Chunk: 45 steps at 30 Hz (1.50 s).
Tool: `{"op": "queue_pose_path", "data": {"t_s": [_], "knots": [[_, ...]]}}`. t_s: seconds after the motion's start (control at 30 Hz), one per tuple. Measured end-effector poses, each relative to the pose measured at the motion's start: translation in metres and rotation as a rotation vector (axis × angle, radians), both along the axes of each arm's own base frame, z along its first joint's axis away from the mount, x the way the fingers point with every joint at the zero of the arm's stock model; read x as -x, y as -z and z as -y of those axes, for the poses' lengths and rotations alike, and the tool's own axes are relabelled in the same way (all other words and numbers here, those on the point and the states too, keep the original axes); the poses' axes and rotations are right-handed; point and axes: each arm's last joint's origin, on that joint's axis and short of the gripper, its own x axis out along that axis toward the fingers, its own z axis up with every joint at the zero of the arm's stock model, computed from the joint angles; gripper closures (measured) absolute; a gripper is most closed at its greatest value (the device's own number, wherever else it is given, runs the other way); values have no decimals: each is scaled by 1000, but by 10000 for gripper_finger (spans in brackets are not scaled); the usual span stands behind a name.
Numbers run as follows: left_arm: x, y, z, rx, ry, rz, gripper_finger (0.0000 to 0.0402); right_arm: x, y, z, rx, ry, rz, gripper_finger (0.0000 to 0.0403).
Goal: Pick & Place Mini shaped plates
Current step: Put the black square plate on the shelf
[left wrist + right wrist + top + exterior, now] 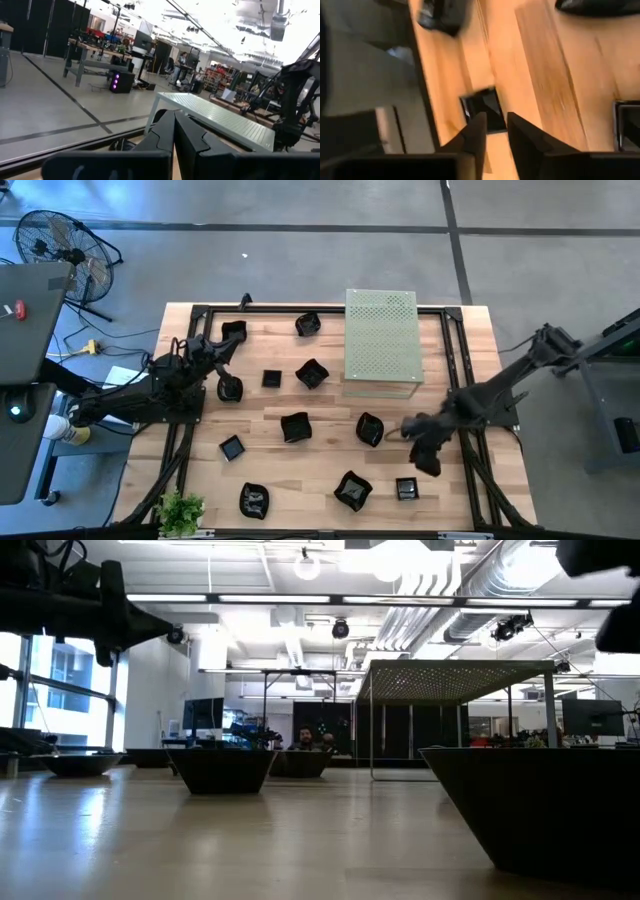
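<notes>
About a dozen small glossy black plates lie scattered flat on the wooden table [330, 405], for instance a square one [272, 378] and a wavy one [312, 373]. My left gripper [218, 348] is raised over the table's far left part, between two plates [233, 332] [230, 390]; its fingers are shut [174, 127] on nothing. My right gripper [424, 458] hangs over the near right part, open by a narrow gap [496, 125], above a small square plate [482, 107] [407, 488]. It touches nothing.
A pale green perforated board [381, 340] stands on thin legs at the far middle [455, 680]. Black frame rails [460, 360] run along the table's sides. A small green plant [181, 510] sits at the near left corner. A fan [60, 250] stands on the floor.
</notes>
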Motion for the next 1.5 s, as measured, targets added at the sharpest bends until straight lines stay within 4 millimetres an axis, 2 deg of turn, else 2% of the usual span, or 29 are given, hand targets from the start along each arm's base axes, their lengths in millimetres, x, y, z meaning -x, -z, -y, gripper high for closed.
{"op": "queue_pose_path", "data": {"t_s": [0.13,0.27,0.4,0.6,0.93,1.2,1.5], "knots": [[0,1,0,4,-1,-9,401,-10,21,-15,26,-92,-39,284],[0,1,0,4,-1,-7,401,-18,40,-30,44,-165,-51,269],[0,1,0,5,-2,-7,401,-21,56,-34,86,-197,-97,273],[0,1,0,6,-7,-7,401,-27,67,-39,101,-236,-80,297],[0,1,0,6,-8,-6,401,-31,81,-44,105,-271,-97,345],[0,1,0,6,-7,-6,401,-33,81,-45,88,-253,-88,394],[0,1,0,6,-8,-6,401,-36,71,-47,11,-149,-65,399]]}}
